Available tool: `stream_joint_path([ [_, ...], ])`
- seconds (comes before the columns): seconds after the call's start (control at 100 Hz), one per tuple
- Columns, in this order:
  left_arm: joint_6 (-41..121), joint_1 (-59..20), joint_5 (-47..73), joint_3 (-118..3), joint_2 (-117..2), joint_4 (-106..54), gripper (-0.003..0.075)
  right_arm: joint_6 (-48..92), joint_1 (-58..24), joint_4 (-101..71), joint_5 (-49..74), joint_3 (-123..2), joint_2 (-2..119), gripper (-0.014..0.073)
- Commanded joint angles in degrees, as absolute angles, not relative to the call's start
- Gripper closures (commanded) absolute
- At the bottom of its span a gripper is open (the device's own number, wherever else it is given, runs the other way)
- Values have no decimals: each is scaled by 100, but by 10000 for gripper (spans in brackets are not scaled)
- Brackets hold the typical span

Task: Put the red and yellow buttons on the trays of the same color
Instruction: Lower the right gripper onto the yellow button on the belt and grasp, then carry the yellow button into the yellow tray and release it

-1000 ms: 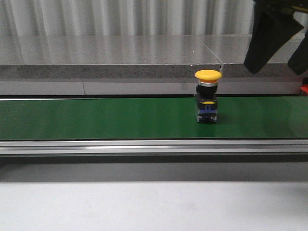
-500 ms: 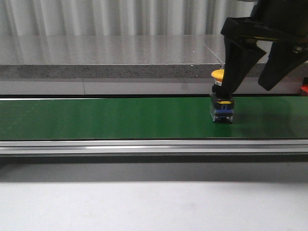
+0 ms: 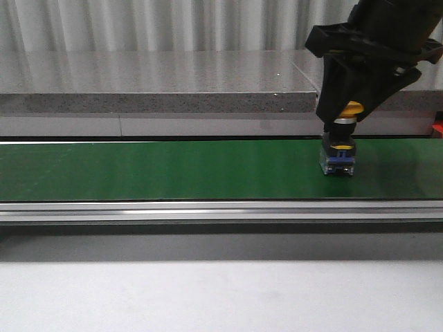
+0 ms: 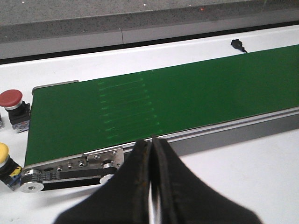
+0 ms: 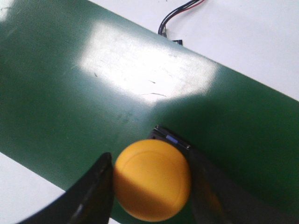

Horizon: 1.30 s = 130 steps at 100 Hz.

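Observation:
A yellow button [image 3: 338, 155] stands upright on the green conveyor belt [image 3: 173, 169], toward its right end. My right gripper [image 3: 346, 116] has come down over it from above and hides most of the yellow cap. In the right wrist view both fingers press the sides of the round cap [image 5: 152, 179], so the right gripper [image 5: 149, 158] is shut on it. My left gripper [image 4: 152, 145] is shut and empty, over the white table in front of the belt [image 4: 163, 93]. A red button [image 4: 11, 100] and another yellow button [image 4: 4, 161] stand beside the belt's end. No trays are in view.
A grey stone ledge [image 3: 152, 83] runs behind the belt, and an aluminium rail [image 3: 208, 209] along its front edge. The belt's roller bracket [image 4: 70, 165] is near the left gripper. A black cable [image 5: 180, 11] lies on the white table beyond the belt.
The yellow button has travelled to the right along the belt. The right gripper came down from the upper right over it, and its fingers closed onto the cap.

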State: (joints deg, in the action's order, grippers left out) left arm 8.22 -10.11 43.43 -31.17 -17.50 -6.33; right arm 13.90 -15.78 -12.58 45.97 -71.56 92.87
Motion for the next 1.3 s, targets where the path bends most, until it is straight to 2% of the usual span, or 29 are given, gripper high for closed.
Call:
stream_joint_path([
  [0.0,780,-1059,3944,-3265,-1800,-722,741,1451,-1577,-1358,4436,-7346,9047,419],
  [0.2,780,-1059,3944,-3265,-1800,-722,741,1297,-1484,-1358,4437,-7341,8828,420],
  [0.34,780,-1059,3944,-3265,-1800,-722,741,1017,-1110,-1358,4439,-7210,8534,420],
  [0.68,780,-1059,3944,-3265,-1800,-722,741,871,734,-1302,4454,-6446,7727,420],
  [0.95,780,-1059,3944,-3265,-1800,-722,741,531,2295,-1303,4390,-6374,7666,420],
  [1.29,780,-1059,3944,-3265,-1800,-722,741,-397,3409,-1303,3951,-6226,7829,420],
])
